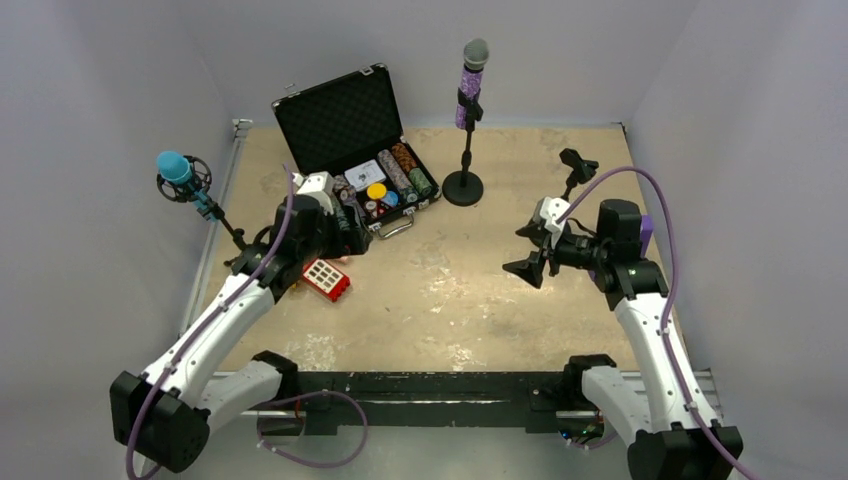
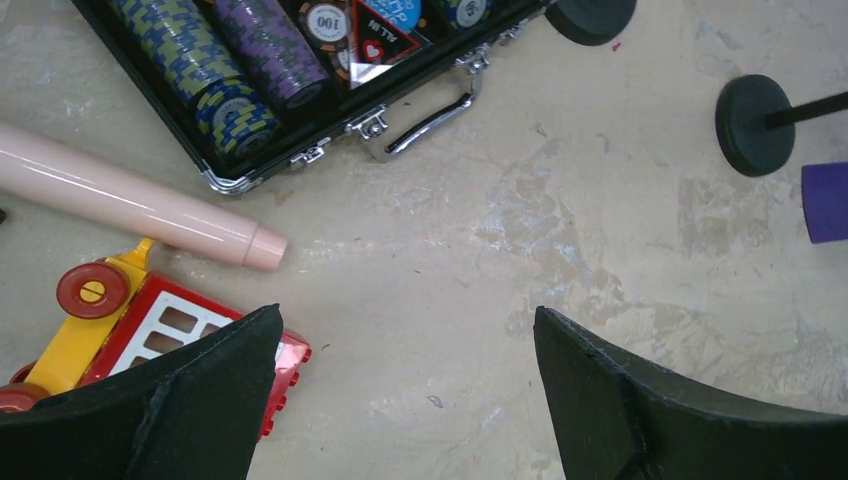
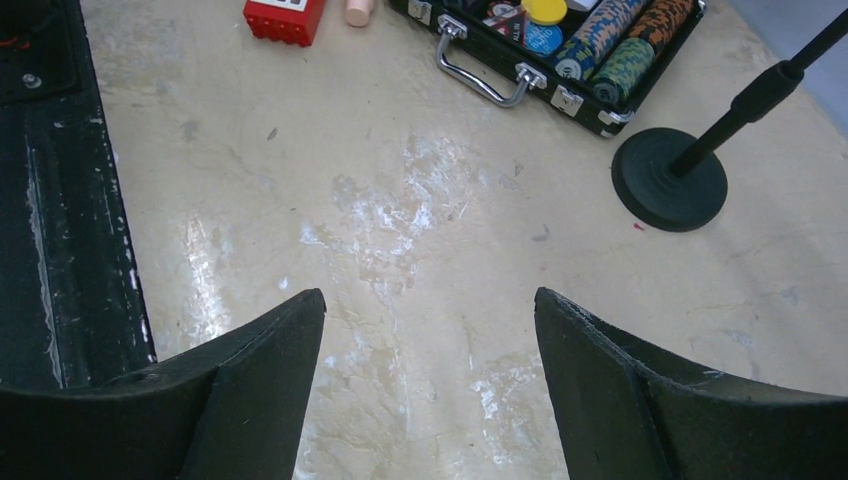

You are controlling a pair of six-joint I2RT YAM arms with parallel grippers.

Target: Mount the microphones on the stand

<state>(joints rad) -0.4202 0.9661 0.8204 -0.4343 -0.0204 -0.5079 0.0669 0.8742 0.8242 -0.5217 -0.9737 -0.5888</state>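
Observation:
The glittery purple microphone point(image 1: 471, 85) sits upright in the clip of the middle stand point(image 1: 463, 185). The blue microphone point(image 1: 178, 172) sits in the left stand's ring mount. The peach-pink microphone point(image 2: 130, 200) lies flat on the table between the chip case and the red toy; my left arm hides most of it in the top view. The right stand point(image 1: 577, 165) holds nothing. My left gripper point(image 1: 352, 235) point(image 2: 408, 320) is open and empty, just right of the pink microphone's end. My right gripper point(image 1: 528, 250) point(image 3: 430, 298) is open and empty over bare table.
An open black poker-chip case point(image 1: 350, 130) point(image 2: 250, 90) stands at the back left. A red toy block point(image 1: 326, 279) point(image 2: 150, 320) lies beside my left fingers. The middle stand's round base point(image 3: 668, 178) and the right stand's base point(image 2: 755, 125) rest on the table.

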